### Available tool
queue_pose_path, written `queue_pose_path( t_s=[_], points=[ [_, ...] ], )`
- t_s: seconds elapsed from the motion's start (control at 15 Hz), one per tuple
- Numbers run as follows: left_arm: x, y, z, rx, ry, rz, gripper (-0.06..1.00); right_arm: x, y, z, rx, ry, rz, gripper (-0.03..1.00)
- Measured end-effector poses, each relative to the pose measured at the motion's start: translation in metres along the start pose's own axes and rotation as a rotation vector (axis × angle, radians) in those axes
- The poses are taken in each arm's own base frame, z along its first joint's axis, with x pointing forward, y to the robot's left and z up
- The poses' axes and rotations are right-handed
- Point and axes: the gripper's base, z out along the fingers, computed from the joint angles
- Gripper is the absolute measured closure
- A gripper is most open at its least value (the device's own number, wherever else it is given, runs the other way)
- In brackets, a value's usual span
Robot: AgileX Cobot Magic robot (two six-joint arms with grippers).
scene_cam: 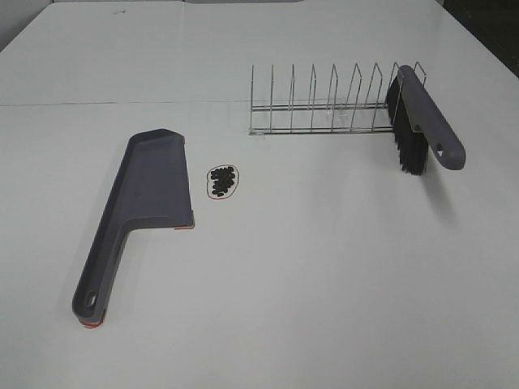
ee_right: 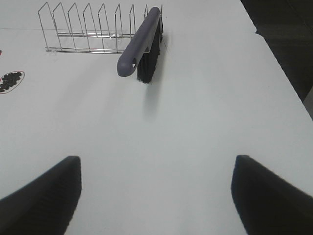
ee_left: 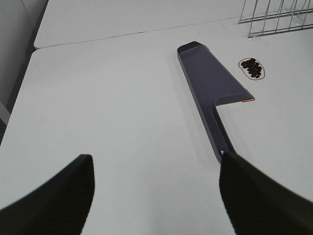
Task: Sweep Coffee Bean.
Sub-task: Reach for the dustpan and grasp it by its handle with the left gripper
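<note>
- The left gripper (ee_left: 155, 159) is standing wide open in the left wrist view. Its two dark fingers (ee_left: 58, 196) are spread far apart and gripping nothing. It is hovering over the white table (scene_cam: 324, 292) and is not showing in the high view.
- The dustpan (scene_cam: 150, 182) is lying flat at left centre of the high view. Its grey handle is running toward the lower left and its wide pan is pointing toward the top. Orange-red trim is showing at the pan's right-hand corners and at the handle end, beside a hang hole. In the left wrist view the handle end is showing just past one fingertip.
- The beans (scene_cam: 222, 181) are sitting in a small dark heap just right of the pan's long edge, near it but apart from it, a little left of the frame's centre. A thin red loop (scene_cam: 209, 180) is ringing the heap.
- The wire rack (scene_cam: 324, 109) is standing in the upper right of the high view, its dividers upright in a row.
- The brush (scene_cam: 426, 121) is leaning in the rack's right end. Its black bristles are pointing down at the table, and its grey handle is sloping toward the lower right, with a hole near its tip.
- The right gripper (ee_right: 156, 159) is also standing wide open with nothing between its fingers. The brush and rack are lying well ahead of it.
</note>
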Motion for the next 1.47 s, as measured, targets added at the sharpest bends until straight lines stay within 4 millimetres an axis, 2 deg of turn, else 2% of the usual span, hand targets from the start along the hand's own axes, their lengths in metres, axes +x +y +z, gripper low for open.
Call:
queue_pose_path(
  t_s=[1.47],
  points=[
    [0.0000, 0.0000, 0.0000, 0.000, 0.000, 0.000, 0.29, 0.0000, 0.0000, 0.0000, 0.000, 0.000, 0.000, 0.26]
  ],
)
